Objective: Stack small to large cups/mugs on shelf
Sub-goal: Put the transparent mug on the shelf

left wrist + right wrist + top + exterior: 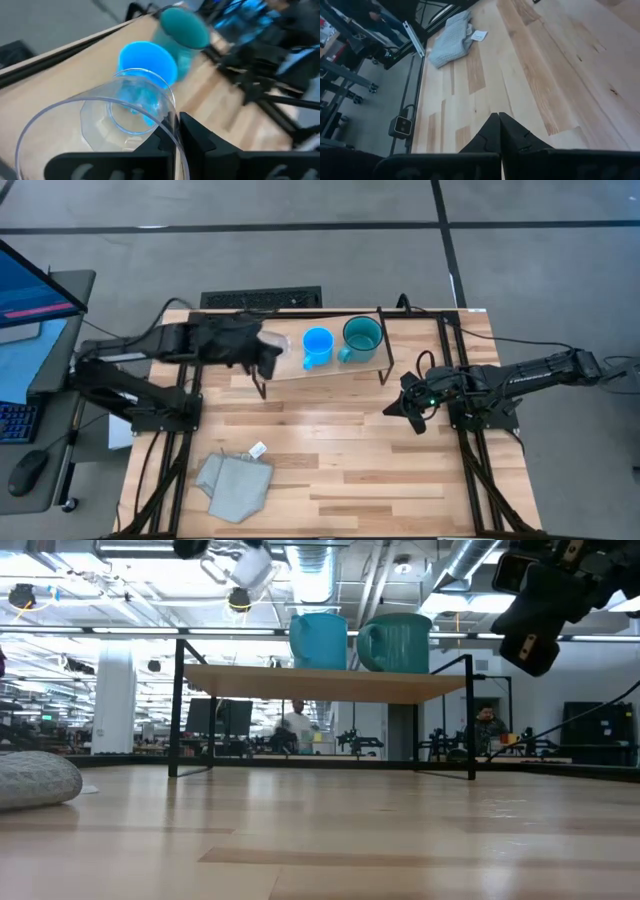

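Note:
A bright blue mug (317, 345) and a teal mug (361, 337) stand upright side by side on the light-wood shelf (300, 368), the teal one toward the table's right. In the low view the blue mug (318, 640) and the teal mug (395, 643) stand on the shelf board (320, 683). My left gripper (268, 352) is shut on a clear glass cup (279, 342) over the shelf's left end; the cup (245, 565) is tilted, above the board. My right gripper (410, 409) is shut and empty, above the table to the right of the shelf. My left gripper holds the glass cup by its wall at the rim (171, 120). One finger (200, 137) is outside the wall; the other shows through the glass, inside the cup. The cup is lifted clear of the shelf and tilted, its mouth toward the wrist camera and its base toward the blue mug (147, 60).
A grey cloth (236, 485) with a small white tag lies at the table's near left; it also shows in the right wrist view (452, 40). The shelf's black wire legs (178, 710) stand on the table. Bare tabletop (350, 450) lies in front of the shelf.

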`<action>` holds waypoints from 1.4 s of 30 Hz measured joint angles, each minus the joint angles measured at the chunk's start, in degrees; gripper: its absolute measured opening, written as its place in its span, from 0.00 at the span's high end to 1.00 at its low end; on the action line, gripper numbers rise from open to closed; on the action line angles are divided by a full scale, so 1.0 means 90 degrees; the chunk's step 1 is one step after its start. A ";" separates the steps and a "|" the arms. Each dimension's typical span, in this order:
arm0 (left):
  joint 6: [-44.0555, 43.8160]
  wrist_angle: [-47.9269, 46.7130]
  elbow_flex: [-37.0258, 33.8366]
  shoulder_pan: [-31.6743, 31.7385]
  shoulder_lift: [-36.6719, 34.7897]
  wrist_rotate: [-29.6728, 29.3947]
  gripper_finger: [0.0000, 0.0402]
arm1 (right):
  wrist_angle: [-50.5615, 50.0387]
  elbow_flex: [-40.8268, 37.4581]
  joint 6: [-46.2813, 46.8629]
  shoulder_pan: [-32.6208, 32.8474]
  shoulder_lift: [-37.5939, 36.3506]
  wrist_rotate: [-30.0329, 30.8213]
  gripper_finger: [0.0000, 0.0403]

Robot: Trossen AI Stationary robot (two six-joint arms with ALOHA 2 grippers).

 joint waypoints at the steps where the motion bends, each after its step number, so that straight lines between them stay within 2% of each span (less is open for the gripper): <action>1: -0.0086 -0.0274 0.0286 0.0085 0.0221 0.0027 1.00 | -0.0012 0.0000 0.0029 0.0000 0.0000 -0.0002 0.97; 8: -0.0991 -0.2071 0.1857 0.0350 0.1635 0.0072 1.00 | -0.0064 0.0000 0.0073 0.0012 0.0000 -0.0330 0.97; 14: -0.1798 -0.2421 0.2384 0.0560 0.2413 0.0208 1.00 | -0.0122 0.0000 0.0059 0.0012 0.0000 -0.0575 0.97; 22: -0.2512 -0.3384 0.2476 0.0847 0.2920 0.0259 1.00 | -0.0212 0.0000 -0.0184 0.0038 0.0000 -0.1069 0.97; 28: -0.2733 -0.3014 0.2476 0.0975 0.2925 0.0331 1.00 | -0.0377 0.0000 -0.0320 0.0169 0.0000 -0.1075 0.97; 36: -0.2756 -0.3127 0.2468 0.1150 0.3149 0.0355 1.00 | -0.0389 0.0000 -0.0367 0.0300 0.0000 -0.1074 0.97; 42: -0.2418 -0.3041 0.2479 0.1333 0.3445 0.0752 1.00 | -0.0502 0.0000 -0.0369 0.0308 0.0002 -0.1104 0.97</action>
